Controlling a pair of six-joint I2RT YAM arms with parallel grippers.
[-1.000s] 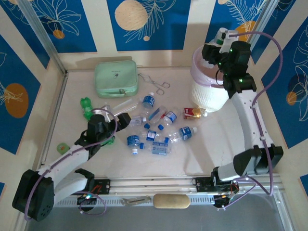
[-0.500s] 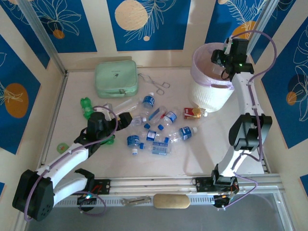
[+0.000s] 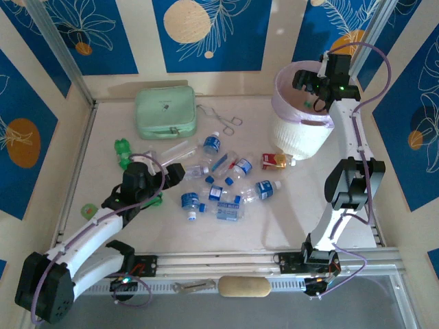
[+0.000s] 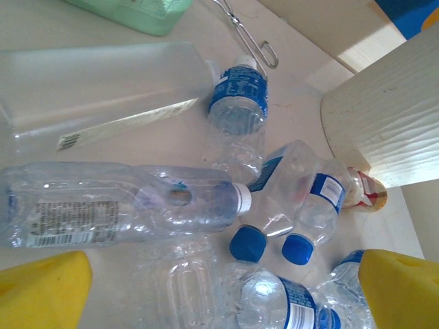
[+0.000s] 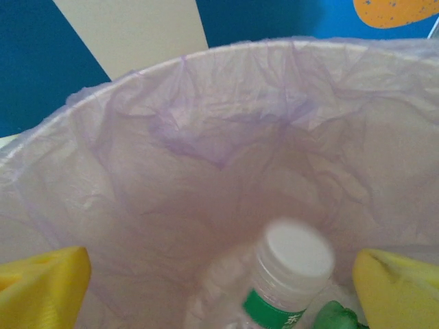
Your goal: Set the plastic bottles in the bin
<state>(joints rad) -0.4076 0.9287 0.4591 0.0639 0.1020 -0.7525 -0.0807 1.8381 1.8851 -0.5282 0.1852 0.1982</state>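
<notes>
Room: walls (image 3: 206, 34) in blue panels w/ cream leaf prints & orange discs, cream strips btwn, and a metal post (image 3: 58, 48) in each back corner. The table (image 3: 103, 130) is plain off-white, w/ an aluminium rail (image 3: 226, 264) along the near edge.

Far left of the bin (image 3: 298, 140), a small green disc (image 3: 88, 210) lies by the table's left edge. Next comes a green bottle (image 3: 123, 152) on its side. L fingers (image 3: 175, 171) sit low over the table, well left of the bin, spread wide w/ nothing gripped. A mint-green case (image 3: 164, 113) lies left of the bin, toward the back wall. A clear square-sided bottle (image 3: 175, 147) lies left of the bin too, nearer the rail than the case. Metal forceps (image 3: 223, 120) lie btwn case & bin.

The plastic bottles (image 3: 223, 181) form a loose heap left of the bin, nearer the rail. They are clear w/ blue labels and blue or white caps, all on their sides, several touching. A small red-labelled bottle (image 3: 276, 161) lies just beside the bin's base, on its left.

The bin is white & slatted, w/ a pale lilac bag (image 5: 206, 171) folded over the rim. R fingers (image 3: 306, 83) are over its mouth, wide apart, clamping nothing. Below them, inside the bag, is a white-capped bottle (image 5: 291, 271) w/ a green label, slightly blurred. Right of the bin: a cream strip, then blue panel.
</notes>
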